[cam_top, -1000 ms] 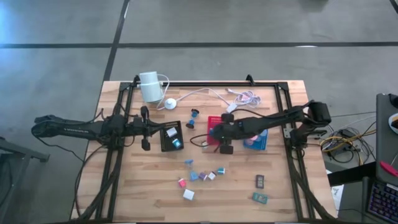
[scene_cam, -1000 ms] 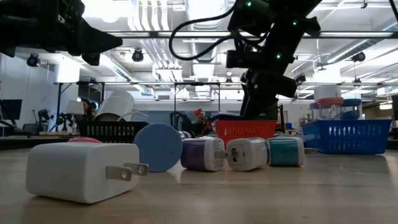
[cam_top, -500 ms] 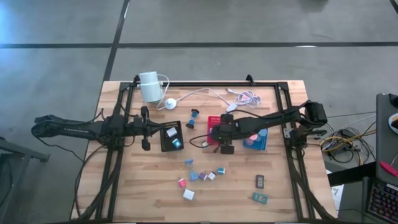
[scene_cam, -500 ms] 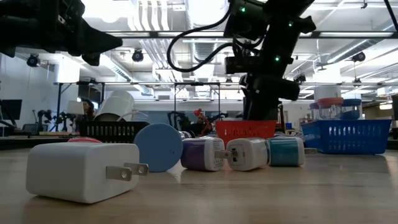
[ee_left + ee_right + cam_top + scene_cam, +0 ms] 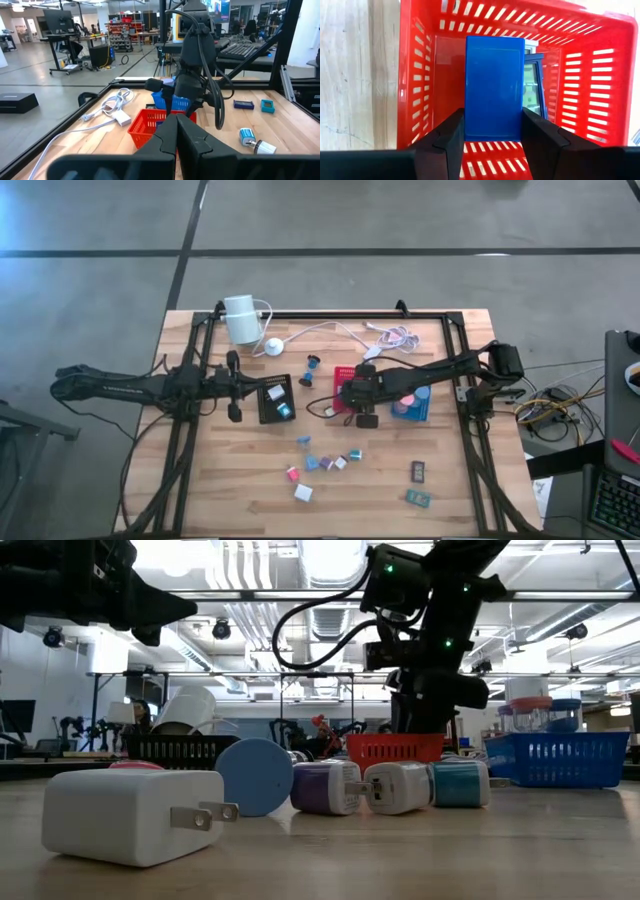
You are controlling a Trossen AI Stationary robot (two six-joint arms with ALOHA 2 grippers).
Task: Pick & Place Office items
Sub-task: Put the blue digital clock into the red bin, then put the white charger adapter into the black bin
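right gripper (image 5: 492, 140) pinches a blue block (image 5: 493, 90) over the red tray (image 5: 415, 75); lower squarely, then release (left gripper (image 5: 176, 137) pressed together, waiting).

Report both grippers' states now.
Left gripper: shut, empty, waiting by the black tray.
Right gripper: closed on a flat blue rectangular block, above the red slotted plastic basket.
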